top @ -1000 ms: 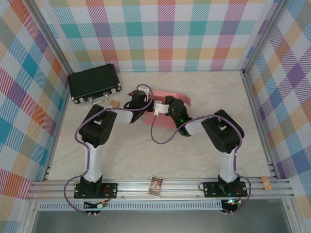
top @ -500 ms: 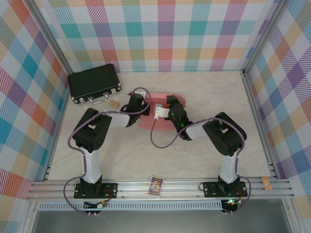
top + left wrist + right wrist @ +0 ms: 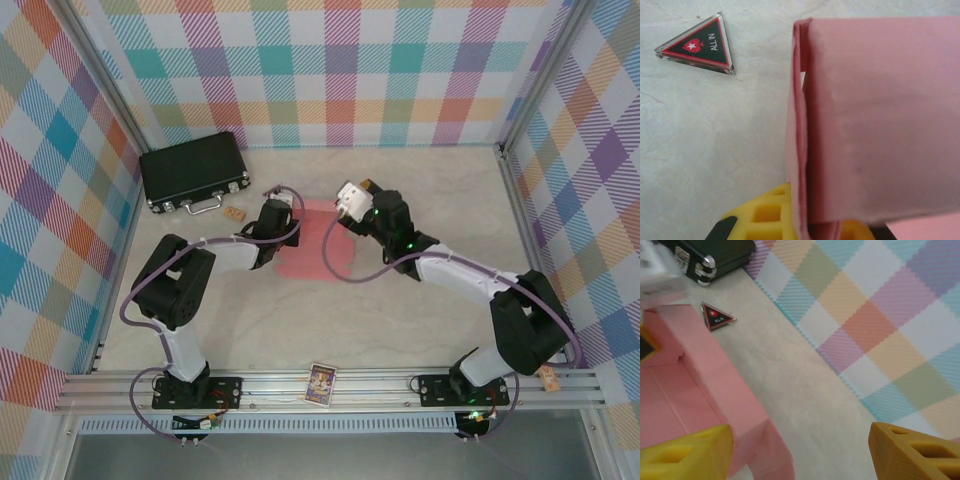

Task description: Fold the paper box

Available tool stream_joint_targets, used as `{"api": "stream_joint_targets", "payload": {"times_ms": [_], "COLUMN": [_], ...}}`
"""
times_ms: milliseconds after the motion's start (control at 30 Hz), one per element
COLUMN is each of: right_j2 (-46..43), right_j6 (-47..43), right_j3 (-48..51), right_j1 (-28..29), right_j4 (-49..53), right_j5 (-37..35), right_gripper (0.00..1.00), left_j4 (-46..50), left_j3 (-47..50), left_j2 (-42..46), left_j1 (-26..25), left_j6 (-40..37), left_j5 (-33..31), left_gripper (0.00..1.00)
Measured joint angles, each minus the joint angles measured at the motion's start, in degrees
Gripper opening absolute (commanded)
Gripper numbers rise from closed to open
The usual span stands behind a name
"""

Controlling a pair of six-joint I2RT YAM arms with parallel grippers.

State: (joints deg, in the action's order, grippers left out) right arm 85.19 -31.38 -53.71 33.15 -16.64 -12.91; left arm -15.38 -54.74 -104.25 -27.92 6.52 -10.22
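The salmon-pink paper box [image 3: 316,240] lies partly folded mid-table, its raised walls visible in both wrist views. My left gripper [image 3: 277,217] sits at the box's left side. In the left wrist view it [image 3: 810,225] is shut on an upright double-layer wall of the paper box [image 3: 875,125], with a yellow finger [image 3: 757,215] showing beside the wall. My right gripper [image 3: 348,203] hovers past the box's far right corner. In the right wrist view it [image 3: 800,440] is open wide over bare table, the long wall of the box [image 3: 710,365] at its left finger [image 3: 685,450].
A black hard case [image 3: 193,172] with metal latches lies at the back left. A triangular "ALL IN" chip [image 3: 697,45] rests on the table between the case and the box. A playing card [image 3: 321,382] leans on the front rail. Checked walls enclose the table.
My right gripper has pulled off the box and risen, its arm stretching out. My left gripper has shifted slightly left with the wall, and more of the box now shows.
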Motion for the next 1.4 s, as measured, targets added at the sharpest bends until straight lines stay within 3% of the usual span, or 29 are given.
{"api": "stream_joint_targets", "payload": {"times_ms": [233, 467, 767, 1400], "right_j2": [0.7, 8.55, 19.12, 26.12], "right_j6": [13.99, 18.58, 19.04, 15.39], "right_j3": [-2.56, -8.79, -15.58, -25.05], "right_j1": [-12.35, -19.02, -19.43, -14.67], "right_j4": [9.77, 17.84, 25.62, 36.3], "right_j5": [7.15, 15.39, 22.05, 28.24], "right_gripper": [0.69, 0.65, 0.59, 0.57], "left_j4": [1.84, 1.86, 1.73, 1.73], "left_j3": [1.9, 3.98, 4.76, 5.53], "left_j2": [3.34, 4.04, 4.04, 4.02], "left_j1": [-0.61, -0.61, -0.61, -0.83], "left_j6": [-0.37, -0.24, 0.94, 3.13], "left_j5": [-0.63, -0.61, -0.37, -0.61], "left_gripper": [0.02, 0.02, 0.02, 0.02]}}
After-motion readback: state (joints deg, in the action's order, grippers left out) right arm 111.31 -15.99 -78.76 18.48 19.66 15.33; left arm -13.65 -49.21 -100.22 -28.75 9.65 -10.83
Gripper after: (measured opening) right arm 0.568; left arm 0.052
